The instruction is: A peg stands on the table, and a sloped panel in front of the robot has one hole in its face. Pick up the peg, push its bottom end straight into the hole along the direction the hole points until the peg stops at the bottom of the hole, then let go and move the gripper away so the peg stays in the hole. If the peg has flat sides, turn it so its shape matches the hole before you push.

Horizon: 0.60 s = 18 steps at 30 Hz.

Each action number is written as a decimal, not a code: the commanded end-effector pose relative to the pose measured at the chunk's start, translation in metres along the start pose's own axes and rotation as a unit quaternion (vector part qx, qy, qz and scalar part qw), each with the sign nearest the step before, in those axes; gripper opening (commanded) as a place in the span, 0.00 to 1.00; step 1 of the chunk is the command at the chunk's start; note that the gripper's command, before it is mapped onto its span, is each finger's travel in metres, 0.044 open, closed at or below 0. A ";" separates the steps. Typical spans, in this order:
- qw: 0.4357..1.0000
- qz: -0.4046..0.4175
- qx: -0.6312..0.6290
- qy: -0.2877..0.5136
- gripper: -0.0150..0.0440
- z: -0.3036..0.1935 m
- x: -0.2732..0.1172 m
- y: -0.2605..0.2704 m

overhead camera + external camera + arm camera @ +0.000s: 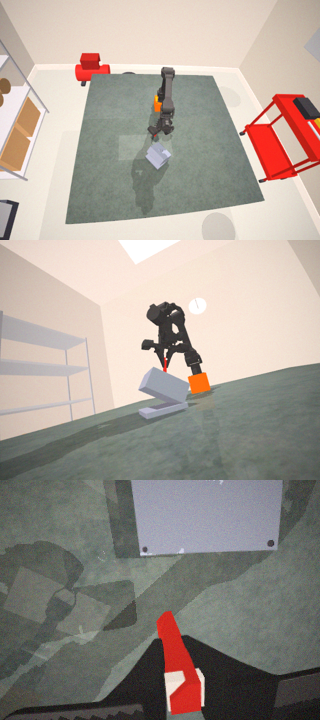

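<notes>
Peg [154,134] red, slim, flat-sided, clamped in gripper [155,133] near its upper end, fingers almost closed on it. Top view: held above mat [108,155], at 12 o'clock of grey sloped panel [157,155], apart from it; hole [160,150] a faint mark on panel face. Exterior view: peg [164,365] hangs below gripper [165,361], lower end near panel [162,384] top edge; contact unclear. Wrist view: peg [176,667] points to 12 o'clock toward panel [207,515], hole out of frame. Looks rigid and light, probably smooth; narrow grip band, so likely to pivot if pushed off-axis. Best held high on flat faces, leaving bottom end free. Flats need matching to hole first.
</notes>
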<state>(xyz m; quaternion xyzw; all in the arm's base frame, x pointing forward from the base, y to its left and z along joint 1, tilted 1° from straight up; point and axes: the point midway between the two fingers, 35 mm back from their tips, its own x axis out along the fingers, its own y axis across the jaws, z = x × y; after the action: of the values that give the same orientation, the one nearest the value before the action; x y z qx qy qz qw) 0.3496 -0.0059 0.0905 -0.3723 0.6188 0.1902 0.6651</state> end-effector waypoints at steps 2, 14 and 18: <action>0.999 -0.011 -0.031 -0.001 0.25 0.005 -0.003 -0.002; 0.994 -0.028 -0.105 0.002 0.25 0.014 -0.008 -0.001; 0.991 -0.034 -0.129 0.003 0.25 0.017 -0.010 -0.001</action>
<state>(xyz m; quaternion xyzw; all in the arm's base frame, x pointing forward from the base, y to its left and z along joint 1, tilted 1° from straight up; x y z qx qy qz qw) 0.3568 0.0059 0.0963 -0.4602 0.5864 0.2396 0.6221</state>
